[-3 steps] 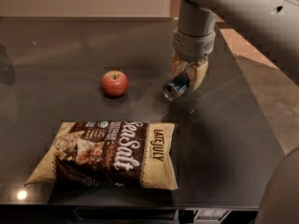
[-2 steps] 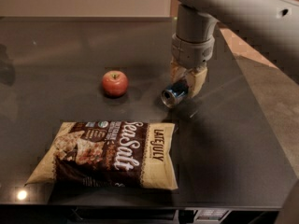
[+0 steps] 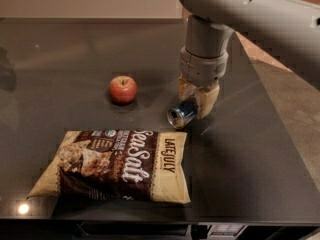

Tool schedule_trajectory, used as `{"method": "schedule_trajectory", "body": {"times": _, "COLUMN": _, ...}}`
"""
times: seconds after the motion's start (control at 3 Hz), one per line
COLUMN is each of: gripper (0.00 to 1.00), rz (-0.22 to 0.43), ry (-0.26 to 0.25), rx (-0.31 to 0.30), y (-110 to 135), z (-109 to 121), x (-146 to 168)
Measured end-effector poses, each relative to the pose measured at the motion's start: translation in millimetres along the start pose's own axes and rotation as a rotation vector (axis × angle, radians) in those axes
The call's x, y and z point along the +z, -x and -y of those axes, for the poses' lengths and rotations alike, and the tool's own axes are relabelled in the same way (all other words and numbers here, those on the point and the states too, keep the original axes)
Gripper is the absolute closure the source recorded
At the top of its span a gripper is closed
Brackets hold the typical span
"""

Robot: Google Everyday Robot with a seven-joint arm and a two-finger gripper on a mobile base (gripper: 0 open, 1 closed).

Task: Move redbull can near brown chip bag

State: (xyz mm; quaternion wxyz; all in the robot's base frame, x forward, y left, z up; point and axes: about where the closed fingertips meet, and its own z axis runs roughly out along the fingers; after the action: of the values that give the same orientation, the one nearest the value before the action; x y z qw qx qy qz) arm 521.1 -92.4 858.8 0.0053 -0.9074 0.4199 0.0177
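The gripper (image 3: 197, 102) hangs from the grey arm (image 3: 204, 49) over the right half of the dark table (image 3: 260, 154), pointing down. Its two tan fingers (image 3: 208, 100) are opening around the redbull can (image 3: 182, 113), one on each side. The can lies tilted on its side, its shiny silver end facing the front left and its blue body running back between the fingers. Whether the can touches the tabletop or sits just above it cannot be told. The can is near the top right corner of the brown chip bag (image 3: 118, 164), which lies flat near the table's front edge with its "Sea Salt" lettering facing up; a narrow strip of table separates them. A red apple (image 3: 123, 89) stands upright to the left of the can, beyond the bag and apart from both.
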Motion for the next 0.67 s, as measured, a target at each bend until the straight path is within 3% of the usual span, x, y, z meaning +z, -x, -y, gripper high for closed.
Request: {"method": "schedule_trajectory", "body": {"times": 0.67, "gripper": 0.36, "rz": 0.031, "ry": 0.003, "rx": 0.026, "y": 14.6, "z": -0.8, "x": 19.7}}
